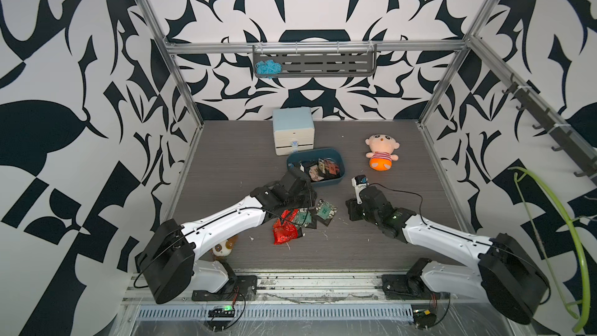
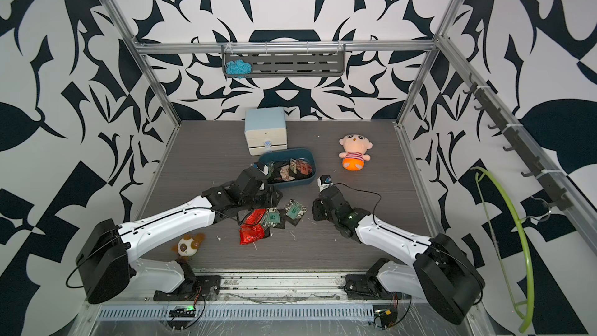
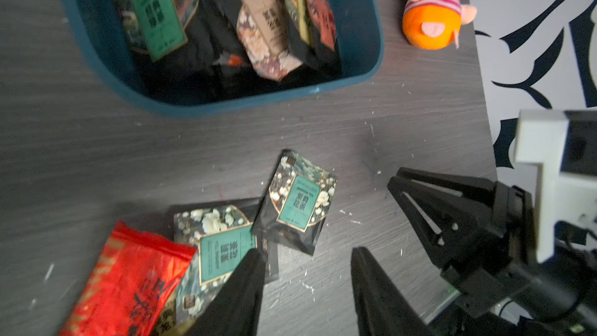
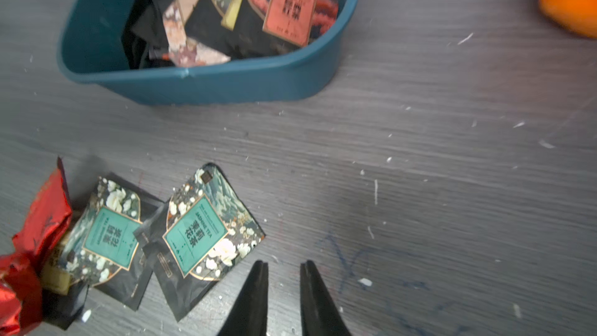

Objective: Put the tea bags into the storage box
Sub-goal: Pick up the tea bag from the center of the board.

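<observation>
Storage box (image 1: pixel 327 183) lies lengthwise side to side, mouth up.

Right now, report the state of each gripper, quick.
Left gripper: open, holding nothing.
Right gripper: only slightly open, holding nothing.

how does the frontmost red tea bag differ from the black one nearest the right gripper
The red tea bag is shiny foil; the black tea bag has a floral print and teal label. The red one is crumpled and puffy, the black one lies flat. Both are on the table, outside the storage box.
</observation>
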Robot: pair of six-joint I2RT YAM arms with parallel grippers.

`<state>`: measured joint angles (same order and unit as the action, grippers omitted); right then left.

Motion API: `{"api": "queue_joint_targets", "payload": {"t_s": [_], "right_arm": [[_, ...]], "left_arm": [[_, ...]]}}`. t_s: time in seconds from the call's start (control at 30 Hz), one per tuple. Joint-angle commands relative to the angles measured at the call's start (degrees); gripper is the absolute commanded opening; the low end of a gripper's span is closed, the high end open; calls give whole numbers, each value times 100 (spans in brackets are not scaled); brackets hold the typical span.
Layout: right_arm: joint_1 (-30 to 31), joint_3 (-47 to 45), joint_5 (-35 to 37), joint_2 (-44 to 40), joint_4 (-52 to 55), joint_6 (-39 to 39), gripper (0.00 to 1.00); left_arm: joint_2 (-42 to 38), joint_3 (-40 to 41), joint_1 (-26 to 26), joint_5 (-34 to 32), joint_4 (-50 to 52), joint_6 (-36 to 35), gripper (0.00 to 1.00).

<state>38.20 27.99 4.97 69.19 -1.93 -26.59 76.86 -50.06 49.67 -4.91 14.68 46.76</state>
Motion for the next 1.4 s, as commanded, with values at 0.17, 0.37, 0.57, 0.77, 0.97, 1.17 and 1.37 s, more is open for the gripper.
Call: {"api": "queue_joint_targets", "payload": {"t_s": [0.17, 0.37, 0.57, 0.77, 0.97, 1.17, 1.37], "right_arm": [[-23, 310, -470, 388, -207, 124, 22], [-23, 545, -487, 766, -62, 158, 20], [-14, 763, -607, 1129, -27, 178, 19], [47, 1038, -757, 1546, 127, 214, 17], [149, 1361, -789, 2013, 416, 240, 12], [171, 1394, -699, 2063, 521, 271, 11], [171, 1450, -691, 2178, 620, 271, 10]], "left_arm": [[82, 826, 370, -172, -899, 794, 50], [491, 965, 482, -344, -1281, 1144, 50], [1012, 811, 482, -269, -1503, 1220, 50], [1332, 800, 482, -307, -1643, 1289, 45], [1557, 728, 473, -307, -1698, 1340, 42], [1756, 671, 460, -362, -1656, 1372, 41], [1857, 754, 381, -419, -1696, 1491, 40]]}}
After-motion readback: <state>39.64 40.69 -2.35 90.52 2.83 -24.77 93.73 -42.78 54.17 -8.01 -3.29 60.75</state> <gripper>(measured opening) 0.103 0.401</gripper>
